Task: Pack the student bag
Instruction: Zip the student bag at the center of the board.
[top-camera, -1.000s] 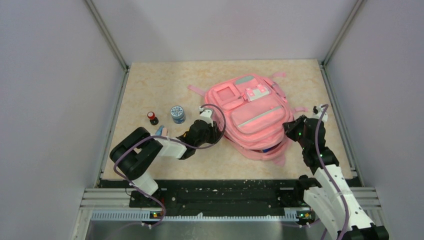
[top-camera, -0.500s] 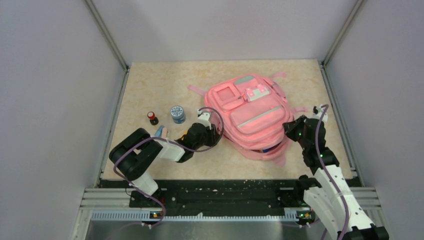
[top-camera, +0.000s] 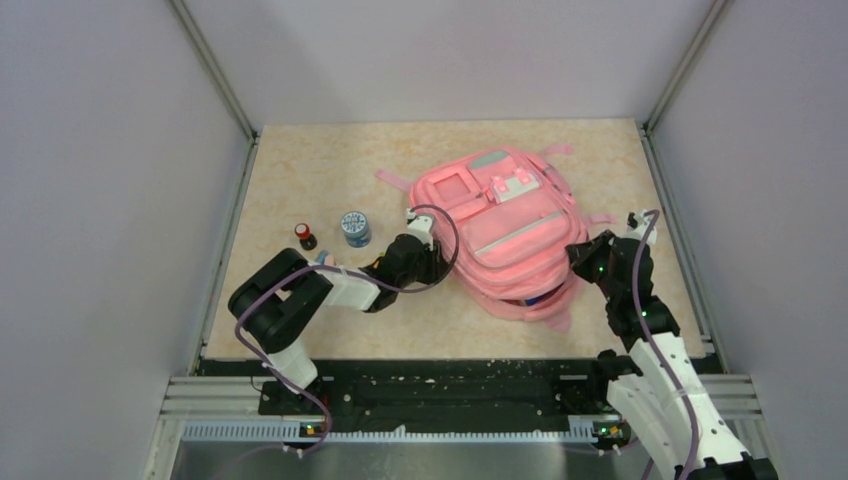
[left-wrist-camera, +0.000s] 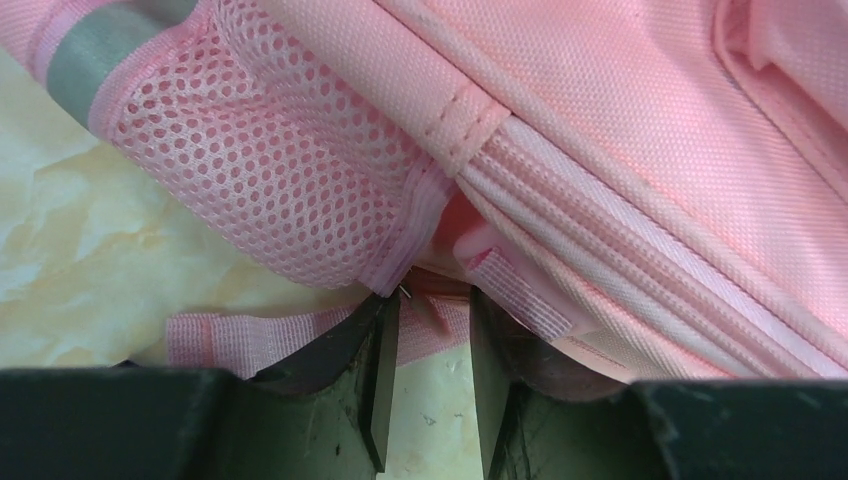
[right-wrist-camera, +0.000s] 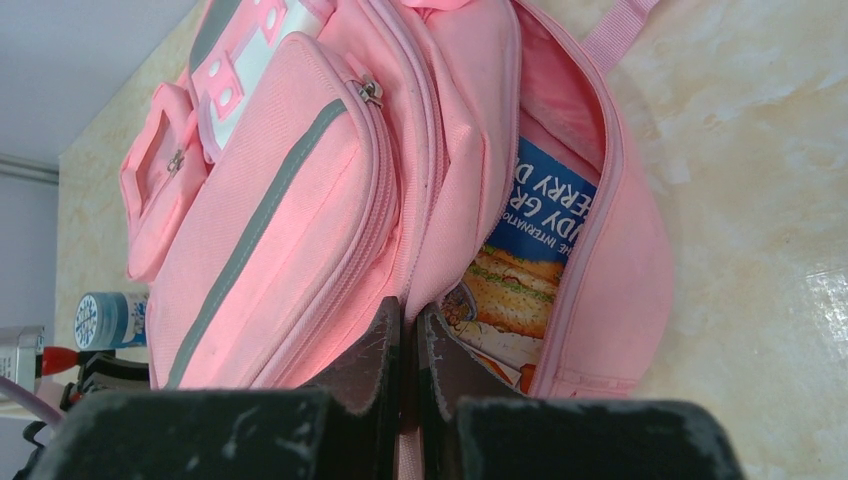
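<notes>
Student bag (top-camera: 500, 225) on bench (top-camera: 300, 170), book (right-wrist-camera: 530, 240) inside clear only from right wrist, right claw (right-wrist-camera: 408, 312) pinching bag's rim, left claw (left-wrist-camera: 430, 295) spread at mesh pocket (left-wrist-camera: 270, 190).

Left gripper (top-camera: 436, 262) stretches low toward frame centre, jaws slightly parted; right gripper (top-camera: 574, 256), centre-right, is pinched closed.

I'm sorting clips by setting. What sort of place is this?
Probably a robot lab test cell, not a classroom: plain grey panels box in a marble-patterned table, and an aluminium rail at its near edge carries the left arm and right arm.
</notes>
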